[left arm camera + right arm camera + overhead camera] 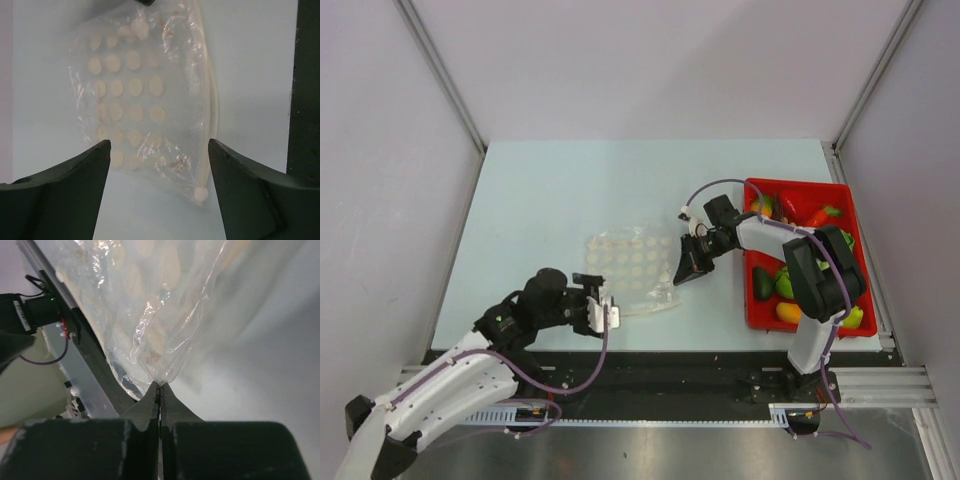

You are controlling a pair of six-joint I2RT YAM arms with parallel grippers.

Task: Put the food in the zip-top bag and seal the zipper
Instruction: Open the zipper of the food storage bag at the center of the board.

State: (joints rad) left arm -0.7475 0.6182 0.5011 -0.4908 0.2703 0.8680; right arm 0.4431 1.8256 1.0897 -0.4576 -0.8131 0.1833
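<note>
Item 1: zip-top bag (631, 268), clear with pale dots, lying flat near the centre of the surface (550, 195). Zipper (210, 102) runs along one edge; it is the right-hand edge in the left wrist view.
Item 2: right end effector (678, 268), at the bag's 3 o'clock edge, fingers closed, pinching a fold of the plastic.
Item 3: left end effector (605, 315), at the bag's 7 o'clock, fingers spread apart and holding nothing.
Item 4: food (785, 283), all in the red tray (800, 185) at the surface's 3 o'clock side.
</note>
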